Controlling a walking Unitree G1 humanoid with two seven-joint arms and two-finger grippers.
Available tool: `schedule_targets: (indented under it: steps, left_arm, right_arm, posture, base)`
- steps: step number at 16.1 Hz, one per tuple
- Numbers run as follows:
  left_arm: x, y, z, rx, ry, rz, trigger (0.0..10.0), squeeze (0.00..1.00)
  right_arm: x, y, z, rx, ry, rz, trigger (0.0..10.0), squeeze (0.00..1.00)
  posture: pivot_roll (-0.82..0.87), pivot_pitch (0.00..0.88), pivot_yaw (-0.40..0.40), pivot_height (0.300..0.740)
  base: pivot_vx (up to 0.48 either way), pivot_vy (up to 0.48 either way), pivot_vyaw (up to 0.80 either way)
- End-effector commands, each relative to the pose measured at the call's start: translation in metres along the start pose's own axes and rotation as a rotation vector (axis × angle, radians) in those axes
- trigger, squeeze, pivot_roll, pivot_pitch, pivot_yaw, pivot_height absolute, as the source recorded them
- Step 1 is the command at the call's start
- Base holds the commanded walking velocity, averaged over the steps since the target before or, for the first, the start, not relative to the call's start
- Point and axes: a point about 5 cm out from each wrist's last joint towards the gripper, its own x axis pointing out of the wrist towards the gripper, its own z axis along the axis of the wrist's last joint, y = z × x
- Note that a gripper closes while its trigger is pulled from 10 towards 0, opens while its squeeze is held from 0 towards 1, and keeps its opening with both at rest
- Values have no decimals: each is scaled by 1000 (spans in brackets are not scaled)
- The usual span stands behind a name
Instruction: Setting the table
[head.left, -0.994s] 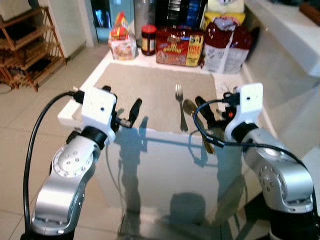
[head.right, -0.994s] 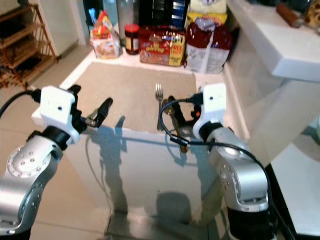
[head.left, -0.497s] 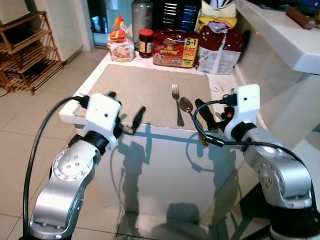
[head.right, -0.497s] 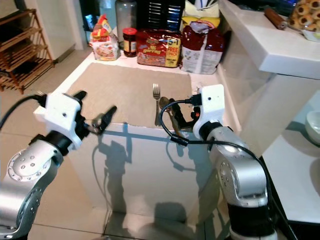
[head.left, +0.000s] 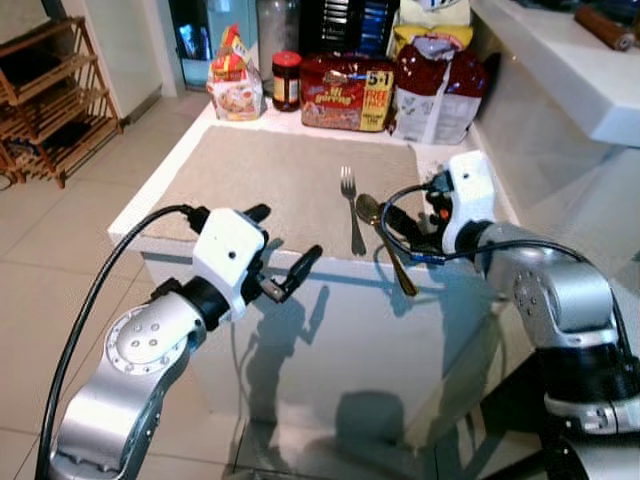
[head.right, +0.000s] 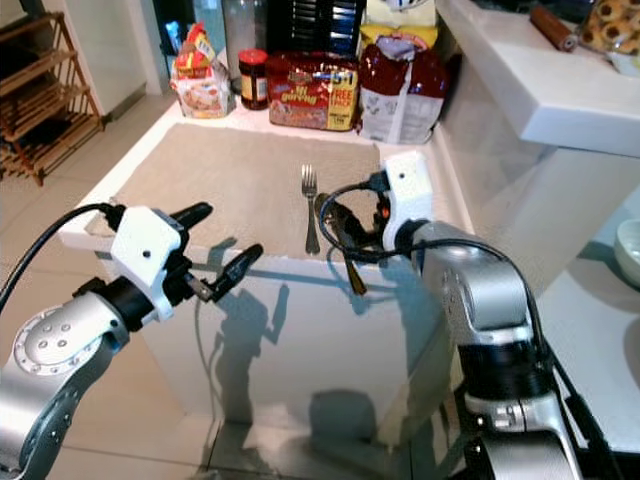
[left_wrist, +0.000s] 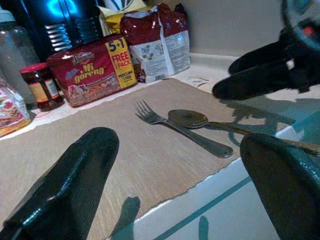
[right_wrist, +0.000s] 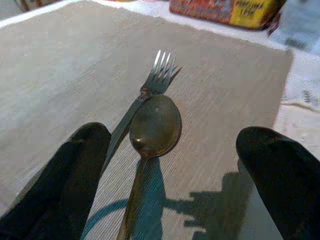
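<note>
The spoon (head.left: 372, 211) lies on the beige placemat (head.left: 270, 180) near the worktop's (head.left: 160, 190) front right corner, its bowl on the cloth and its long handle running out over the front edge. The fork (head.left: 351, 205) lies just beside it, toward the middle of the mat, tines pointing to the back edge; the two sit very close and may touch near the bowl.

The right tool (right_wrist: 170, 165) hangs just above the spoon with its two black fingers spread wide and nothing between them. The step in hand looks to be placing or straightening the cutlery. To do it well, the spoon should probably be drawn back so the handle rests fully on the mat, parallel to the fork, with a small gap kept between them; the fingers need to close across the thin handle without nudging the fork.

The left tool (head.left: 282, 270) is off the front edge near the mat's front left corner, fingers also apart and empty.

Counted: one spoon, one fork, one placemat. Along the back edge stand one red-lidded jar (head.left: 286, 80), one red noodle multipack (head.left: 348, 92), one red-and-white bag (head.left: 438, 88), and one small snack packet (head.left: 236, 75).
</note>
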Motion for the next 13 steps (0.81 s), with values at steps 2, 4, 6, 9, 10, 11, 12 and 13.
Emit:
schedule_targets:
  steps: [2, 4, 6, 9, 10, 11, 12, 13]
  left_arm:
    - [-2, -6, 2, 4, 7, -62, 10000, 0]
    - [-3, -7, 1, 5, 12, -75, 10000, 0]
    - [-3, -6, 1, 6, 12, -76, 10000, 0]
    - [-4, -7, 2, 6, 14, -84, 10000, 0]
    - [-4, -7, 2, 7, 15, -86, 10000, 0]
    - [-4, -7, 2, 5, 11, -90, 10000, 0]
    - [-4, -9, 2, -1, 9, -105, 10000, 0]
    - [-5, -11, 2, -7, 11, -119, 10000, 0]
  right_arm:
    - [3, 0, 0, -29, 77, 39, 10000, 0]
    - [5, -1, 0, -61, 110, 56, 9255, 0]
    - [7, -3, -1, -93, 141, 44, 8078, 0]
    - [9, -1, -5, -102, 171, 68, 4510, 0]
    - [9, 0, -9, -123, 191, 77, 3843, 0]
    - [10, -1, -12, -112, 205, 79, 1686, 0]
    - [11, 0, -14, -79, 209, 90, 588, 0]
    - [11, -1, -17, -60, 214, 91, 0, 0]
  posture:
    - [34, 0, -39, 740]
    - [32, 0, -38, 740]
    - [31, 0, -37, 740]
    - [30, 0, -36, 740]
    - [30, 0, -36, 740]
    - [31, 0, -35, 740]
    - [31, 0, -36, 740]
    - [31, 0, -37, 740]
  base:
    - [0, 0, 0]
    - [0, 0, 0]
    - [0, 0, 0]
    - [0, 0, 0]
    - [0, 0, 0]
    - [0, 0, 0]
    - [0, 0, 0]
    - [0, 0, 0]
